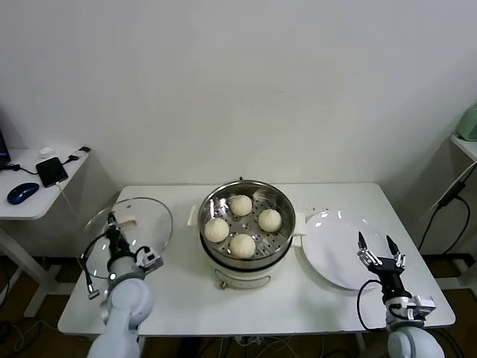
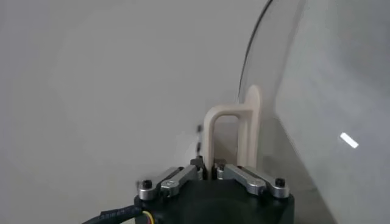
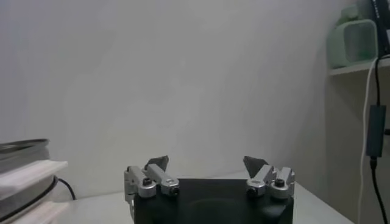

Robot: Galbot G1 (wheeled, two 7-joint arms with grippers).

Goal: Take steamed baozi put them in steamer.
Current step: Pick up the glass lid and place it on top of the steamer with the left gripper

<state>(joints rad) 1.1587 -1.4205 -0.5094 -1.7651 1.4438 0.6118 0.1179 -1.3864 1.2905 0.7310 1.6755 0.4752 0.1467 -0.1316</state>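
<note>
All four buns (image 1: 241, 224) sit in the steamer (image 1: 242, 195) mid-bench. Left claw (image 1: 112, 221) is clenched on the glass lid's (image 1: 146, 216) handle (image 2: 226, 137). Best lift it level and lower it centred over the pot. Right claw (image 1: 380, 247) hovers spread by the bare plate (image 1: 335, 250).

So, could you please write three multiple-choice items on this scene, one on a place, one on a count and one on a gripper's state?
1. Where is the white plate?
A. right of the steamer
B. left of the steamer
C. on top of the steamer

2. How many steamed baozi lie in the steamer?
A. two
B. three
C. four

3. What is the left gripper doing?
A. hanging open
B. holding the glass lid by its handle
C. holding a bun

Answers:
1 A, the white plate lies right of the steamer.
2 C, four steamed baozi sit on the tray.
3 B, the left gripper clamps the handle of the glass lid; the right gripper is open.
</note>
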